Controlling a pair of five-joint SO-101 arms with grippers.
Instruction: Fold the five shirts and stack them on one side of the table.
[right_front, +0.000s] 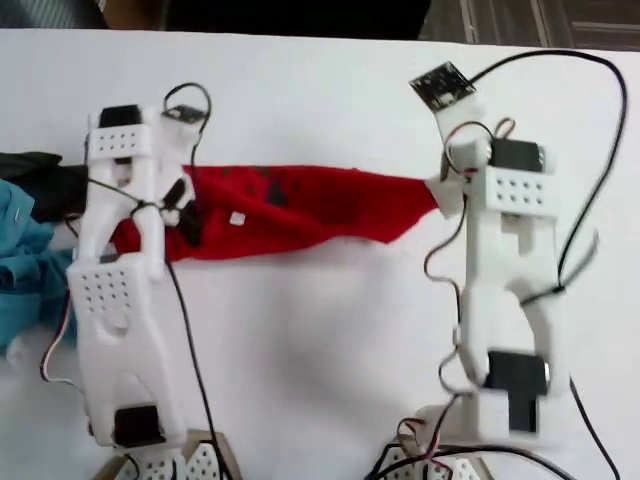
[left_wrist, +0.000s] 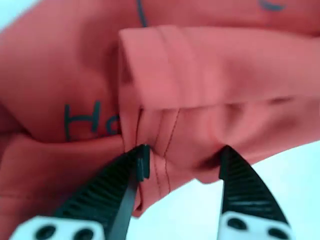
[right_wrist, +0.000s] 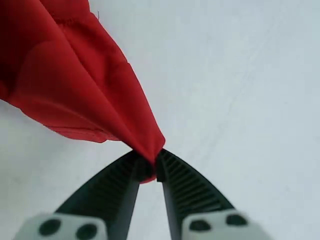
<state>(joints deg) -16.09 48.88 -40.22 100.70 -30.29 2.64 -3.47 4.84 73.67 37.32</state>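
A red shirt (right_front: 290, 210) lies stretched across the middle of the white table (right_front: 320, 330) between the two arms. My right gripper (right_wrist: 150, 167) is shut on one pointed corner of the red shirt (right_wrist: 75, 85); it shows at the cloth's right end (right_front: 440, 192) in the high view. My left gripper (left_wrist: 182, 157) is open at the shirt's left end (right_front: 175, 205), its fingers (left_wrist: 135, 170) straddling a folded hem of the red shirt (left_wrist: 200, 75), with cloth bunched between the tips. Dark lettering shows on the fabric.
A teal shirt (right_front: 25, 260) and a dark shirt (right_front: 40, 172) are heaped at the table's left edge. A small black board (right_front: 445, 85) on a cable is mounted on the right arm. Bare table stretches in front of the red shirt.
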